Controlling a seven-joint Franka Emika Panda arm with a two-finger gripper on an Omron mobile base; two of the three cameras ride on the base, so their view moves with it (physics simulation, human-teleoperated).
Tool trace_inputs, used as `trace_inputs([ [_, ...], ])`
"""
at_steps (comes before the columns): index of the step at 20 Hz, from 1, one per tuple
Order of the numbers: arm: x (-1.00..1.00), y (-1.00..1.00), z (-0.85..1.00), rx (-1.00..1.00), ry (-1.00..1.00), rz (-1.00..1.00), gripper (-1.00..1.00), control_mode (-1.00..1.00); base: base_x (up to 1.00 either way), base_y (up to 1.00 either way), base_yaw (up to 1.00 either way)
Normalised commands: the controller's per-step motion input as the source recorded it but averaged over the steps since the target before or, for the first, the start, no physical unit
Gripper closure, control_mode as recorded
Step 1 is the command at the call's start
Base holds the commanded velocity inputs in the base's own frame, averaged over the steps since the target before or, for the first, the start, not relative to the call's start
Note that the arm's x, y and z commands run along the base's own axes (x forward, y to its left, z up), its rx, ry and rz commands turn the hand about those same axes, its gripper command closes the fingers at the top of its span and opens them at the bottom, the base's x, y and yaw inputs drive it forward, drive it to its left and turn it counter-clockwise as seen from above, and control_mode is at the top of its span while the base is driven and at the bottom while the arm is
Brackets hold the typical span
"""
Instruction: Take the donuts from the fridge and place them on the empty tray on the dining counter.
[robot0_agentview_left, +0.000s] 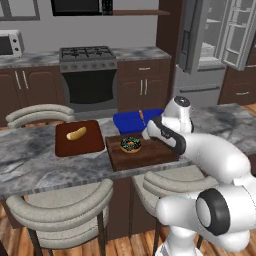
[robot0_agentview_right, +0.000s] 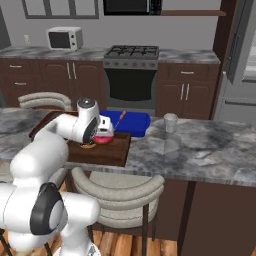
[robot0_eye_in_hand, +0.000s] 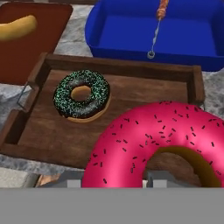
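Two donuts are in view at the dark wooden tray (robot0_eye_in_hand: 39, 131), which serves as the landmark. The tray sits flat on the marbled dining bench (robot0_agentview_left: 45, 160), near the bench's front edge above a grey padded stool (robot0_agentview_left: 65, 207).

Chocolate-frosted donut (robot0_eye_in_hand: 82, 95): lies flat on the tray floor, toward the tray's left half as seen from the hand view, clear of the rim. In the left base view the same donut (robot0_agentview_left: 130, 144) rests in the tray's left half.

Red-frosted donut (robot0_eye_in_hand: 157, 144): held in the pincer (robot0_eye_in_hand: 153, 181), which is clenched on the ring's near edge. In the hand view it hangs over the tray's right half; whether it touches the tray floor cannot be told. In the right base view the red donut (robot0_agentview_right: 102, 137) appears at the tip of the white arm, over the tray (robot0_agentview_right: 107, 152).

Blue oblong dish (robot0_eye_in_hand: 131, 39): stands just behind the tray, touching or nearly touching its far rim. A thin skewer-like utensil (robot0_eye_in_hand: 156, 30) with an orange end lies inside it.

Reddish-brown board (robot0_agentview_left: 65, 142): lies on the bench left of the tray, just beside it. A yellowish bread roll (robot0_agentview_left: 76, 133) rests on it.

Grey cup (robot0_agentview_right: 170, 122): stands upright on the bench, right of the tray and well apart from it.

Fridge (robot0_agentview_left: 200, 55): stands behind the bench, well beyond the tray, with doors open.
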Motion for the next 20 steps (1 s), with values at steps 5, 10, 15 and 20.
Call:
trace_inputs([
  [5,0.38,0.0,-0.4,0.0,0.07,0.0,1.0,-1.0,0.0,0.0,0.0],
  [10,0.42,0.0,-0.46,0.0,0.0,0.0,1.0,-1.0,0.0,0.0,0.0],
  [15,0.39,0.0,-0.45,0.0,0.0,0.0,1.0,-1.0,0.0,0.0,0.0],
  [20,0.42,0.0,-0.37,0.0,0.0,0.0,1.0,-1.0,0.0,0.0,0.0],
])
